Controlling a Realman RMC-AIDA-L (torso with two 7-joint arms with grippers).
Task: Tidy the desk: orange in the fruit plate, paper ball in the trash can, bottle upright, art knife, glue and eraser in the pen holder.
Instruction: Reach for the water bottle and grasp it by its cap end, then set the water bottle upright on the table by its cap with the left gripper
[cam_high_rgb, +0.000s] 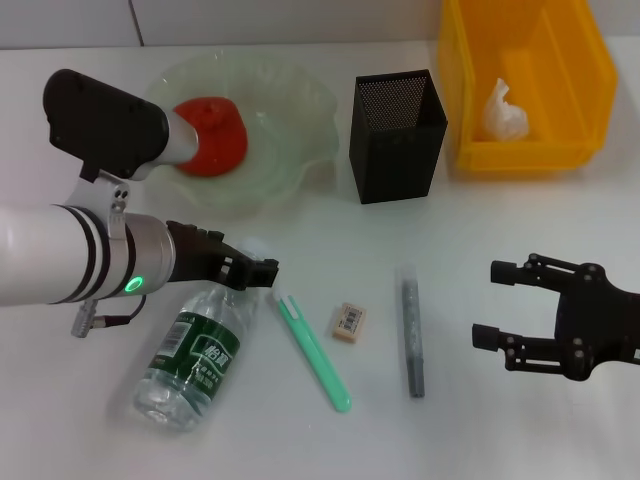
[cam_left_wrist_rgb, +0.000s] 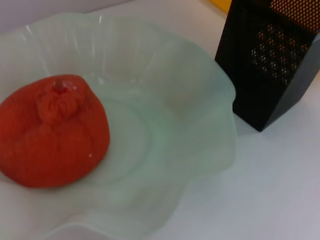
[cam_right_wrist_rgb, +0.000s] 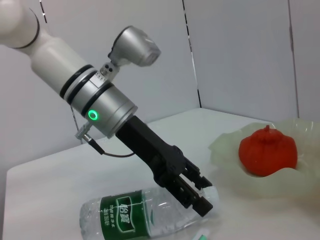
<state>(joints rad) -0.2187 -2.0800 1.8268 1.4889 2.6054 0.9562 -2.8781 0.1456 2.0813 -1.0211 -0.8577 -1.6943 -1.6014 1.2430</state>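
Bottle lies on its side nearest the camera, cap end toward the fruit plate. Left gripper sits low at the bottle's cap end, fingers close together, touching or just over the neck; grip can't be confirmed. Right gripper hovers right of the bottle, well apart, fingers spread wide, holding nothing. Eraser right of the bottle. Beyond the bottle: orange in the fruit plate, pen holder upright, paper ball inside trash can.
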